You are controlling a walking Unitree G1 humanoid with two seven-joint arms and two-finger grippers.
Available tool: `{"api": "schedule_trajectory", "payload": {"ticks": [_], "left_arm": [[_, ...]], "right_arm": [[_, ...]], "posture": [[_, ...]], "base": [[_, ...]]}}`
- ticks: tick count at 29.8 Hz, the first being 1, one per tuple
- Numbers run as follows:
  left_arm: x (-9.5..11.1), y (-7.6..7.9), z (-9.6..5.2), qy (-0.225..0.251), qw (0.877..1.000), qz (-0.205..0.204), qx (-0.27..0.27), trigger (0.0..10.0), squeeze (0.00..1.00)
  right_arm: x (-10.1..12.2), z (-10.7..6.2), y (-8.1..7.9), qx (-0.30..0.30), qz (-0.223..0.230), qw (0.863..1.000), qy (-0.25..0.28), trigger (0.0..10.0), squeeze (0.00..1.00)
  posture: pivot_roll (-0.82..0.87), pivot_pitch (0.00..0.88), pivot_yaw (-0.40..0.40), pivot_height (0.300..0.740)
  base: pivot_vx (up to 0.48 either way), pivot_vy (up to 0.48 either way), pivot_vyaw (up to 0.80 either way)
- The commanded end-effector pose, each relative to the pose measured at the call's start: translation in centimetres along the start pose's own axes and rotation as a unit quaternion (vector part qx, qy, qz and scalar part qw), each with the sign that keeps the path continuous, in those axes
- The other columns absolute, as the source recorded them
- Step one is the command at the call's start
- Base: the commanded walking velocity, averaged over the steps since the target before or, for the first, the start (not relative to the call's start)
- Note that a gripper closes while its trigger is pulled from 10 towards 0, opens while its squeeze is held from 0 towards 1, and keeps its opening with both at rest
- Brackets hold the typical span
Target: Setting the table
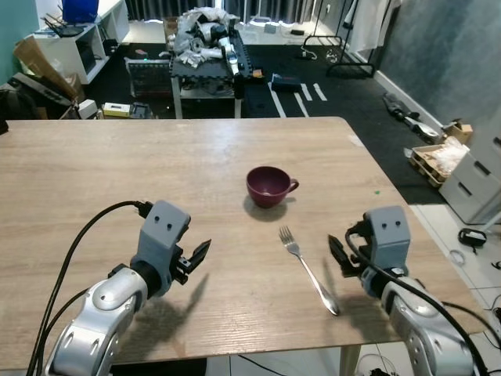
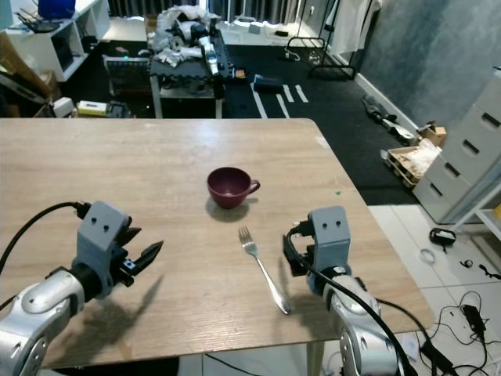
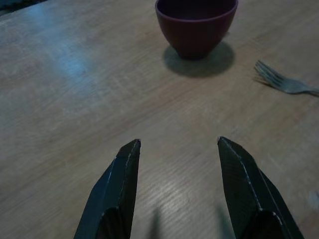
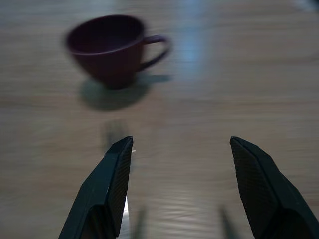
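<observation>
A dark plum cup (image 1: 269, 186) stood upright near the middle of the head view, on the pale wooden table (image 1: 94, 172), with its handle turned toward the right of the frame. Just below and right of it lay a silver fork (image 1: 308, 268), tines toward the cup and handle running down to the lower right; the two were near each other but not touching.

My left claw (image 1: 197, 258) hovered over the table in the lower left of the frame, released, its black fingers parted and holding nothing. Through my left wrist camera the two fingertips (image 3: 130, 149) stood apart over bare wood, the cup sat at the top centre, and the fork's tines poked in at the right edge.

My right claw (image 1: 338, 252) was in the lower right of the frame, just right of the fork's handle, likewise released and empty. In my right wrist camera its fingertips (image 4: 124, 145) were spread wide above the table, with the cup, slightly blurred, in the upper left and its shadow beneath it.

Beyond the far edge of the table, at the top of the frame, I saw a dark floor, a low rack heaped with crumpled items (image 1: 205, 39) and white shelving (image 1: 74, 47) in the upper left.
</observation>
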State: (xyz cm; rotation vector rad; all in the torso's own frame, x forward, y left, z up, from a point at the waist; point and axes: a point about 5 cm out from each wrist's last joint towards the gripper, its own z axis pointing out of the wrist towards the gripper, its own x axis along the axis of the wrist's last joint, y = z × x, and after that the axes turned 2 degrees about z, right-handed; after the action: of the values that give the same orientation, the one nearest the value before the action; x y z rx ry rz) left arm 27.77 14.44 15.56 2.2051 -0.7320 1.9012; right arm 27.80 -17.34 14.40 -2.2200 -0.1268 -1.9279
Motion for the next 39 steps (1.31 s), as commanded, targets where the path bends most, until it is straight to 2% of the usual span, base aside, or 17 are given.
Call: {"api": "schedule_trajectory", "payload": {"ticks": [1, 3, 8, 11, 13, 17, 20, 22, 23, 24, 25, 26, 32, 39], "left_arm": [[-0.6, -0.1, 0.4, -0.024, 1.0, 0.006, 0.016, 10.0, 0.0], [-0.7, -0.3, 1.1, -0.029, 0.999, 0.014, 0.035, 10.0, 0.0], [-0.4, -0.6, 1.8, -0.03, 0.998, 0.021, 0.054, 10.0, 0.0], [-0.3, -0.6, 1.9, -0.03, 0.998, 0.021, 0.058, 10.0, 0.0], [-0.3, -0.7, 1.9, -0.029, 0.998, 0.019, 0.061, 10.0, 0.0], [-0.4, -0.7, 1.7, -0.032, 0.997, 0.019, 0.064, 10.0, 0.0], [-0.6, -0.7, 1.7, -0.035, 0.997, 0.02, 0.065, 10.0, 0.0], [-0.6, -0.7, 1.7, -0.035, 0.997, 0.02, 0.066, 10.0, 0.0], [-0.6, -0.7, 1.8, -0.036, 0.997, 0.019, 0.066, 10.0, 0.0], [-0.6, -0.7, 1.8, -0.036, 0.997, 0.019, 0.066, 10.0, 0.0], [-0.7, -0.6, 1.8, -0.036, 0.997, 0.018, 0.067, 10.0, 0.0], [-0.7, -0.6, 1.8, -0.036, 0.997, 0.018, 0.067, 10.0, 0.0], [-0.8, -0.5, 1.8, -0.039, 0.997, 0.015, 0.068, 10.0, 0.0], [-0.9, -0.4, 1.7, -0.042, 0.996, 0.012, 0.072, 10.0, 0.0]], "right_arm": [[-0.9, -0.2, -0.5, 0.006, 0.012, 1.0, -0.019, 10.0, 0.0], [-2.0, -0.2, -1.7, 0.016, 0.0, 0.999, -0.038, 10.0, 0.0], [-3.8, -0.2, -3.2, 0.017, -0.015, 0.997, -0.07, 10.0, 0.0], [-4.7, -0.2, -3.3, -0.006, -0.037, 0.996, -0.081, 10.0, 0.0], [-5.3, 0.0, -2.7, -0.042, -0.049, 0.994, -0.087, 10.0, 0.0], [-5.3, 0.0, -2.7, -0.041, -0.05, 0.994, -0.09, 10.0, 0.0], [-5.6, -0.2, -2.4, -0.046, -0.091, 0.99, -0.102, 10.0, 0.0], [-5.8, -0.3, -2.2, -0.05, -0.099, 0.988, -0.109, 10.0, 0.0], [-6.0, -0.4, -2.2, -0.052, -0.101, 0.987, -0.117, 4.9, 0.0], [-6.0, -0.4, -2.2, -0.052, -0.101, 0.987, -0.117, 4.9, 0.0], [-6.1, -0.5, -2.1, -0.052, -0.1, 0.986, -0.124, 3.7, 0.0], [-6.3, -0.5, -2.2, -0.048, -0.096, 0.985, -0.133, 0.0, 0.0], [-7.1, -0.8, -2.5, -0.036, -0.054, 0.985, -0.162, 0.0, 0.0], [-7.6, -1.1, -2.8, -0.021, -0.034, 0.982, -0.184, 0.0, 0.0]], "posture": [[-0.03, 0.007, 0.058, 0.74], [-0.03, 0.001, 0.055, 0.74], [-0.03, 0.0, 0.052, 0.74], [-0.02, 0.0, 0.05, 0.74], [-0.02, 0.0, 0.051, 0.74], [-0.02, 0.0, 0.052, 0.74], [-0.02, 0.0, 0.052, 0.74], [-0.02, 0.0, 0.052, 0.74], [-0.02, 0.0, 0.051, 0.74], [-0.02, 0.0, 0.051, 0.74], [-0.02, 0.0, 0.049, 0.74], [-0.02, 0.0, 0.049, 0.74], [-0.02, 0.0, 0.044, 0.74], [-0.02, 0.0, 0.037, 0.74]], "base": [[0.0, 0.0, 0.0], [0.0, 0.0, 0.0], [0.0, 0.0, 0.0], [0.0, 0.0, 0.0], [0.0, 0.0, 0.0], [0.0, 0.0, 0.0], [0.0, 0.0, 0.0], [0.0, 0.0, 0.0], [0.0, 0.0, 0.0], [0.0, 0.0, 0.0], [0.0, 0.0, 0.0], [0.0, 0.0, 0.0], [0.0, 0.0, 0.0], [0.0, 0.0, 0.0]]}}
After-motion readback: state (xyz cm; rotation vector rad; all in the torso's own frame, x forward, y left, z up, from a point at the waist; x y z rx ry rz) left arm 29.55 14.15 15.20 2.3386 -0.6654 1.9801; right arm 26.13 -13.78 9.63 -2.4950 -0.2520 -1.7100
